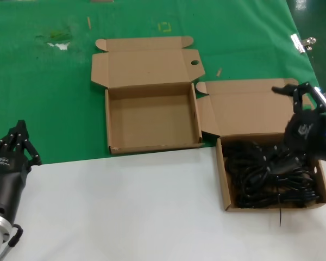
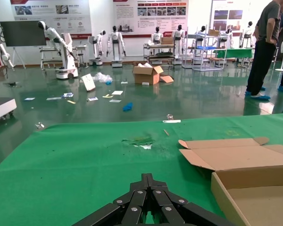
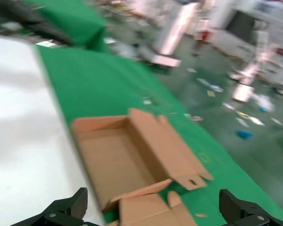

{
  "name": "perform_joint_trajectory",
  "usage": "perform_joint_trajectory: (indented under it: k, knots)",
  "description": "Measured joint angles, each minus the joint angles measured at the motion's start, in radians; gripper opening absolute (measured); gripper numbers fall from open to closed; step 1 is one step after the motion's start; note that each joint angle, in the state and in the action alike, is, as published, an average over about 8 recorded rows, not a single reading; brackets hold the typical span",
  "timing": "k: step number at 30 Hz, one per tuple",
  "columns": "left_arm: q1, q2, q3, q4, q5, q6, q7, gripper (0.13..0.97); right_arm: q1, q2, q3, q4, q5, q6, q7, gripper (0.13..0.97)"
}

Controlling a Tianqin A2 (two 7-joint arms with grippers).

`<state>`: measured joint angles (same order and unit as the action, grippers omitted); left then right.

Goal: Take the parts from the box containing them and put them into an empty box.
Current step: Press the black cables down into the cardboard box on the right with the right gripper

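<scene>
Black coiled power cords (image 1: 271,174) fill the open cardboard box (image 1: 223,185) at the right, on the white table. The empty cardboard box (image 1: 152,117) lies open on the green mat to its left; it also shows in the right wrist view (image 3: 118,155) and at the edge of the left wrist view (image 2: 254,197). My right gripper (image 1: 296,92) is open and empty, above the far side of the cord box, over its lid flap (image 1: 250,106). My left gripper (image 1: 19,136) is shut and empty, parked at the table's left edge, well left of the empty box.
The green mat (image 1: 43,81) covers the far half of the table, the white surface (image 1: 125,206) the near half. Metal clips (image 1: 301,42) lie at the far right. A thin black cable (image 1: 279,215) hangs over the cord box's front wall.
</scene>
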<state>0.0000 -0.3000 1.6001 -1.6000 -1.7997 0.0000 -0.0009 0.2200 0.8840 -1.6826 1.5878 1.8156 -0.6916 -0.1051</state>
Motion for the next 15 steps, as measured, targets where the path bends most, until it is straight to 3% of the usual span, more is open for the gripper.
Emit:
perform_joint_trajectory:
  k: [8,15]
  knots:
    - [0.000,0.000,0.000,0.000,0.000,0.000,0.000,0.140,0.076,0.095,-0.040,-0.025,0.015,-0.222,-0.123,0.966]
    - [0.000,0.000,0.000,0.000,0.000,0.000,0.000,0.140,0.182,0.105,-0.099,-0.106,0.023,-0.420,-0.260,0.966]
